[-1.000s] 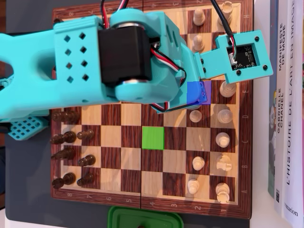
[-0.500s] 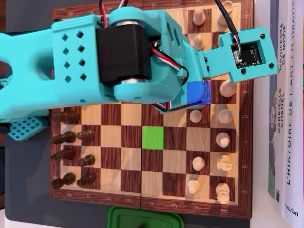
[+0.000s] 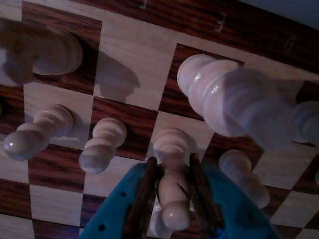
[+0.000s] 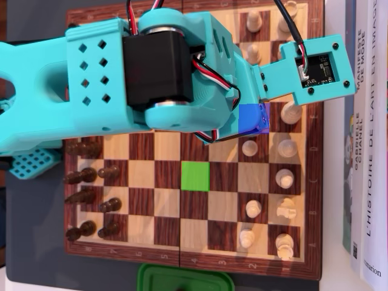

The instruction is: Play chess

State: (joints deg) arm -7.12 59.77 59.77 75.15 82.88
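Between the two fingers of my claw (image 3: 172, 209) stands the white bishop (image 3: 172, 169), upright, its stem gripped on both sides, on the board (image 4: 194, 251) at the blue square (image 4: 251, 117).

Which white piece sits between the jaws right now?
The white bishop at bottom centre of the wrist view, flanked by both jaws of the gripper; the white pawns stand clear.

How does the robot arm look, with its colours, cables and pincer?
The arm is turquoise printed plastic with rows of small diamond-shaped holes. A black motor block sits in it, and red, white and black cables run beside it. A turquoise bracket carries a black camera board. In the wrist view, the pincer has turquoise fingers with dark inner pads.
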